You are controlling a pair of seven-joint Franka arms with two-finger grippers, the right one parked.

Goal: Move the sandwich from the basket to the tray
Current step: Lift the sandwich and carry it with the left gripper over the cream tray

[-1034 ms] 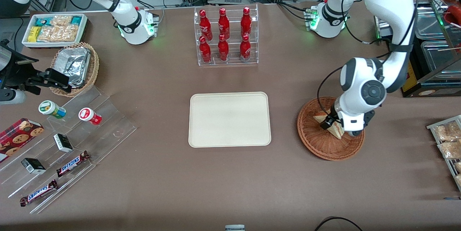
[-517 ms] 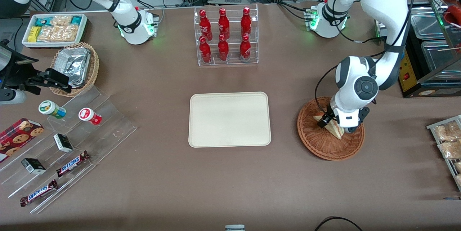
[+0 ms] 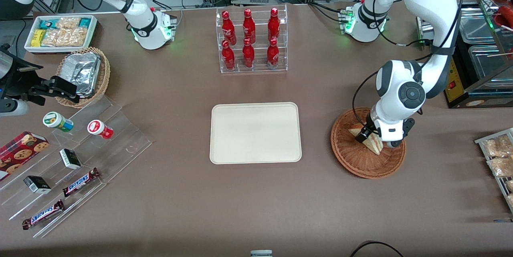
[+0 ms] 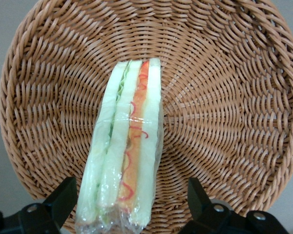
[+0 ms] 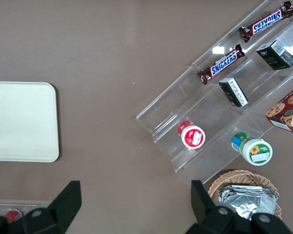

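- The brown table [image 3: 160, 193] carries everything, with the flat rectangular cream-beige tray [image 3: 255, 132] near its middle, bare of food.
- The round, shallow, reddish-brown woven wicker basket [image 3: 352, 160] sits on the table well apart from the tray, toward the working arm's end.
- The clear acrylic rack of red bottles [image 3: 251, 40] stands farther from the front camera than the tray.
- The white left arm reaches down over the basket; its black two-finger gripper [image 4: 127, 209] hovers above it, right over the sandwich.
- The small triangular sandwich wedge in clear wrap [image 4: 127, 161], with pale bread and a red-orange and cream filling stripe, lies in the basket on the weave, cut edge up.
- The fingers [image 4: 63, 200] stand spread wide, one on each side of the wedge's end, with a gap showing between each finger and the wrap.
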